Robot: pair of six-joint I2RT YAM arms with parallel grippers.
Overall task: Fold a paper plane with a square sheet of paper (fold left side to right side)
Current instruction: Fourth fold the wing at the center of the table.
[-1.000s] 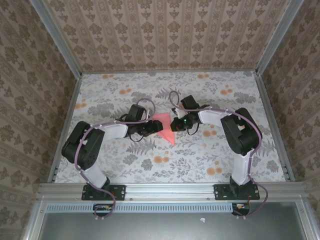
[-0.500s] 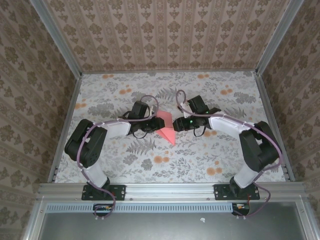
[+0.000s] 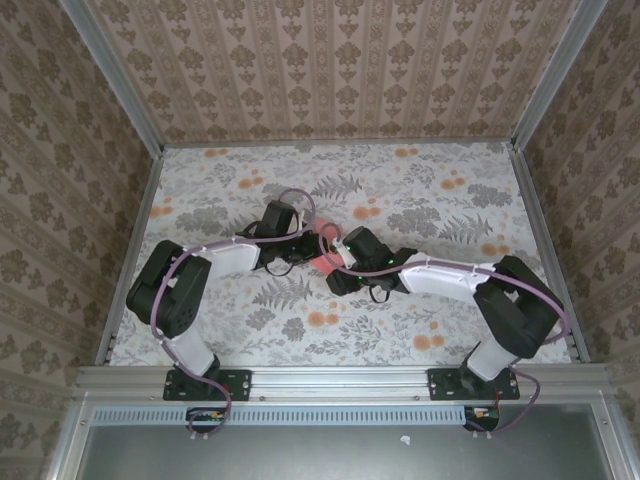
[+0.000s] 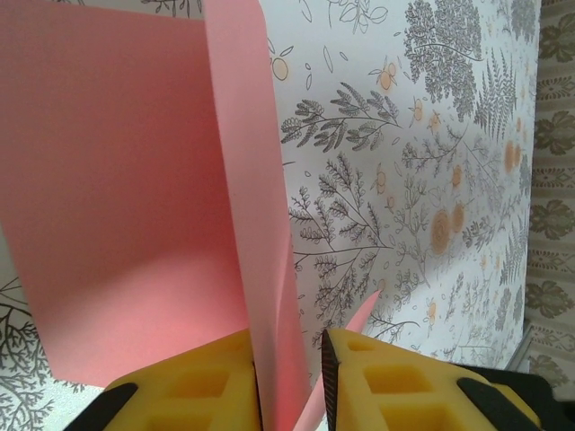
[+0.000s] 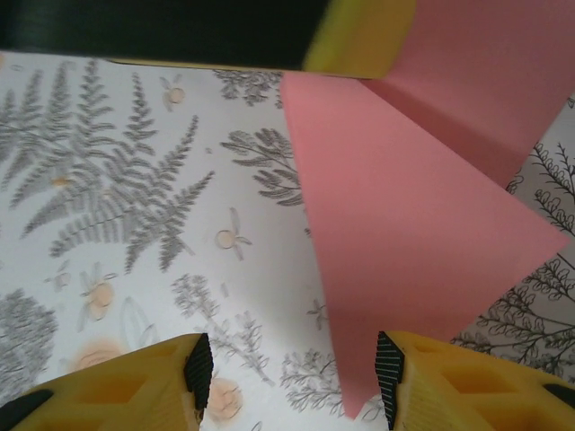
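Observation:
The square sheet of paper is salmon pink and creased into a pointed shape, lying mid-table between the two arms. My left gripper reaches it from the left. In the left wrist view a raised flap of the paper stands between the yellow fingers, and my left gripper is closing on this fold, with a narrow gap still showing. My right gripper sits at the paper's near tip. Seen from the right wrist, the paper points down between the open right gripper, untouched by either pad.
The table carries a floral cloth with orange blotches and grey ferns. Wallpapered walls and an aluminium frame close it in on three sides. A yellow finger of the left gripper rests at the paper's far edge in the right wrist view.
My right gripper opened, let go of the paper and swung nearer, over its tip. My left gripper narrowed onto the raised fold.

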